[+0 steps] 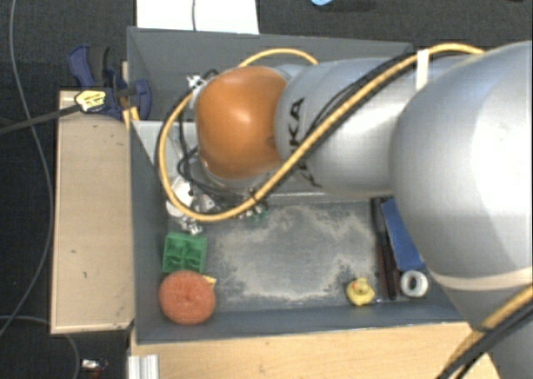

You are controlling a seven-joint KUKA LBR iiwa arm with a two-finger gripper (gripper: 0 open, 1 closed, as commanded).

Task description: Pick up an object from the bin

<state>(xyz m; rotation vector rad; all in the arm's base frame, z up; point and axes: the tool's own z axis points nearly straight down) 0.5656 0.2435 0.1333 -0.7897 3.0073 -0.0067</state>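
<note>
My gripper (194, 202) hangs at the bin's left side, mostly hidden under the arm's wrist. Just in front of it lies a green toy block (183, 252) with studs on top, close to the gripper's lower end; whether they touch I cannot tell. A round orange-red scrubby ball (186, 296) sits in the front left corner, right below the green block.
A small yellow toy (360, 291) lies near the front wall right of centre. Beside it lie a dark stick (385, 262) and a blue flat thing (400, 240) with a white ring (414, 283) at its end. The arm covers the bin's back and right.
</note>
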